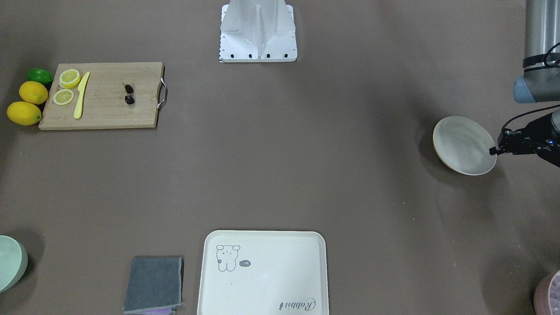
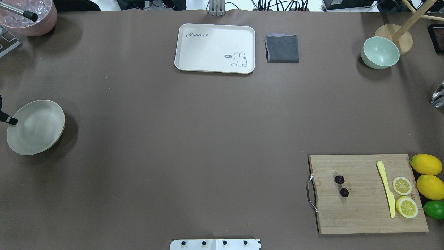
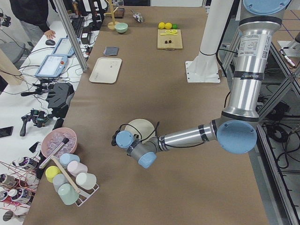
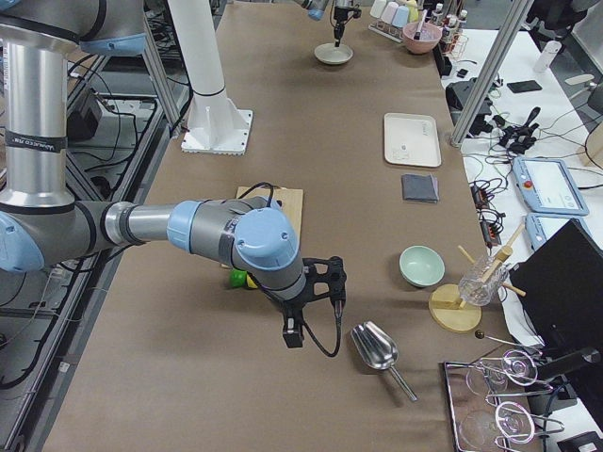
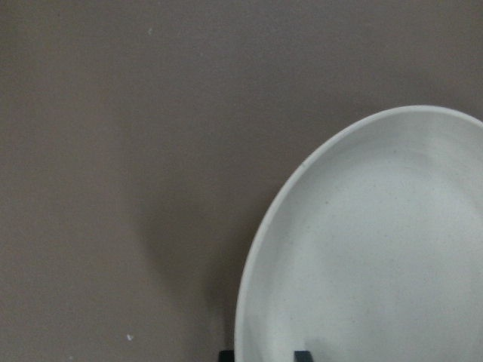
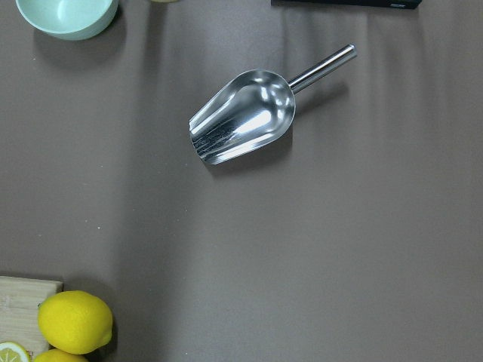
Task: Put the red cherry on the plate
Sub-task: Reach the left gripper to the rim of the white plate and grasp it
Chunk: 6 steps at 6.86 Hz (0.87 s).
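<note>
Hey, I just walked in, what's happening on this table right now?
Two red cherries lie untouched on the cutting board, far across the table from the plate. The left gripper is at the plate's rim, but it is unclear whether it grips it. The right gripper hangs above the table near a metal scoop, away from the cherries.
</note>
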### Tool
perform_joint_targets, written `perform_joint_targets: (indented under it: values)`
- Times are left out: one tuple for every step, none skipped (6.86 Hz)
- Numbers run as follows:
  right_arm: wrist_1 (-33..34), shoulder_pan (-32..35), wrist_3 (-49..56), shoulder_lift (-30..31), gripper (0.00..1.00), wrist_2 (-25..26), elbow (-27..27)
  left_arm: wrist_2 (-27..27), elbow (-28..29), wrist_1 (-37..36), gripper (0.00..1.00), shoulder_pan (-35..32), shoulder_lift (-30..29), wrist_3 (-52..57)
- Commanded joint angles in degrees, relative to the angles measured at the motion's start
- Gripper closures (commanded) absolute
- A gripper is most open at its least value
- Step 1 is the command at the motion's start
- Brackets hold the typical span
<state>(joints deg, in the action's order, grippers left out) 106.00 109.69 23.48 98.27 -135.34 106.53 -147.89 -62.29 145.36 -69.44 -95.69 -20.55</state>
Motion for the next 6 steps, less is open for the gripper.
perform_joint_targets:
  values:
    - [0.00,0.00,-0.01,-0.01,0.00,-0.01,-0.09,-0.38,-1.16,0.46,1.00,-0.08,0.15,-3.41]
    - [0.00,0.00,0.08,-0.01,0.00,-0.01,-0.09,-1.78,-3.69,-0.59,1.00,-0.17,0.15,-4.92]
    - [0.00,0.00,0.08,0.34,0.00,-0.01,0.08,-5.71,-5.63,-3.99,1.00,-1.39,-0.72,-6.59]
    - [0.00,0.00,0.43,0.69,0.00,-0.01,0.17,-10.01,-8.26,-11.16,1.00,-5.05,-3.78,-7.30]
    - [0.00,0.09,0.43,0.70,0.00,-0.01,0.17,-15.71,-13.42,-21.76,1.00,-8.05,-7.55,-9.40]
    - [0.00,0.09,0.52,0.96,0.00,-0.01,0.43,-15.85,-19.04,-28.31,1.00,-8.34,-10.11,-12.03]
